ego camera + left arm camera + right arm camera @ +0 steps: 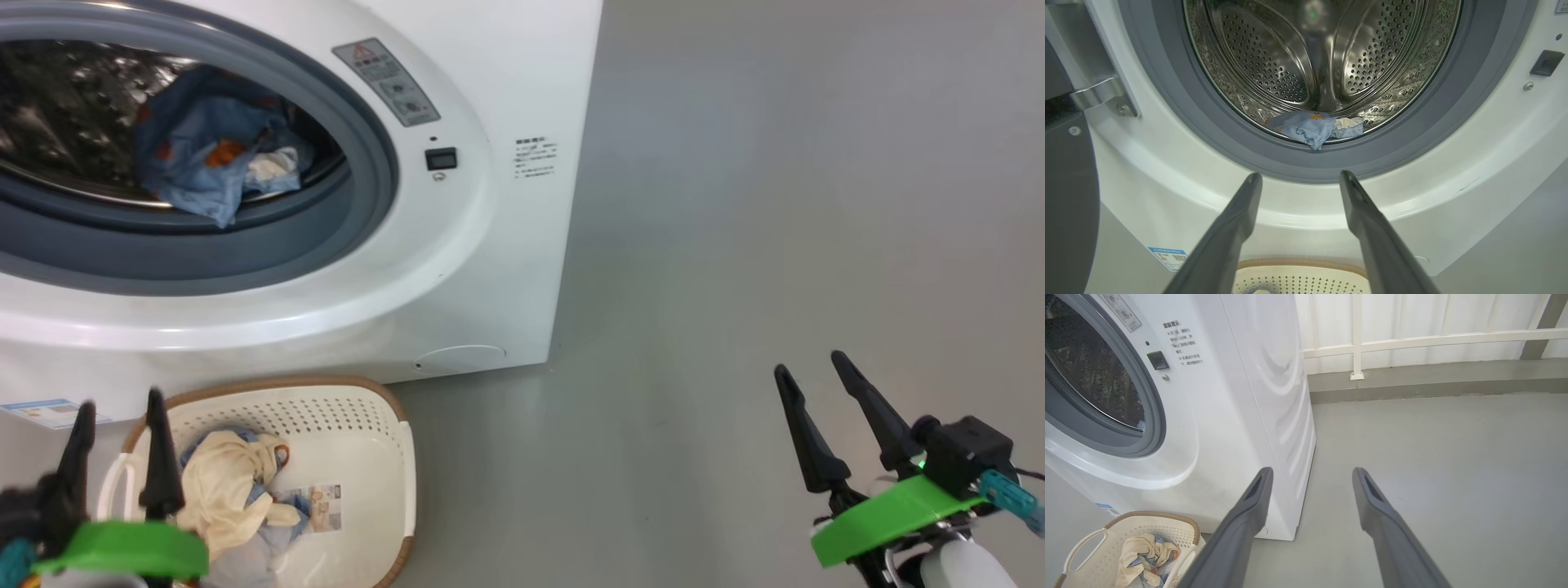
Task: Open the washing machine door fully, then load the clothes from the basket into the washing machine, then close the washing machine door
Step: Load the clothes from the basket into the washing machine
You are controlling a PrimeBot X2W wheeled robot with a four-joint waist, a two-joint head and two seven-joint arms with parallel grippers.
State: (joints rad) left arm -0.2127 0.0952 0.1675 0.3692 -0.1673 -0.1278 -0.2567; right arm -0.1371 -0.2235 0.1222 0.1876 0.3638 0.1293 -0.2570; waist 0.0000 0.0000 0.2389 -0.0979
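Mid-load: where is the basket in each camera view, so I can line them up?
Head view: basket lower left, below the washing machine front.
Left wrist view: basket at the bottom edge, centre.
Right wrist view: basket in the lower left corner.
Shared landmark: the black latch slot on the washing machine.

Plain grey floor with a white railing along its far edge.

The grey floor (1437,465) is smooth and matte. In the right wrist view a low grey kerb (1453,381) runs across its far edge. On the kerb stands a white railing (1445,337): one horizontal bar crossed by an upright post whose square foot (1356,376) rests on the kerb. Pale white panels (1404,312) lie behind the bars, and a slanting grey post (1537,330) rises at the upper right.
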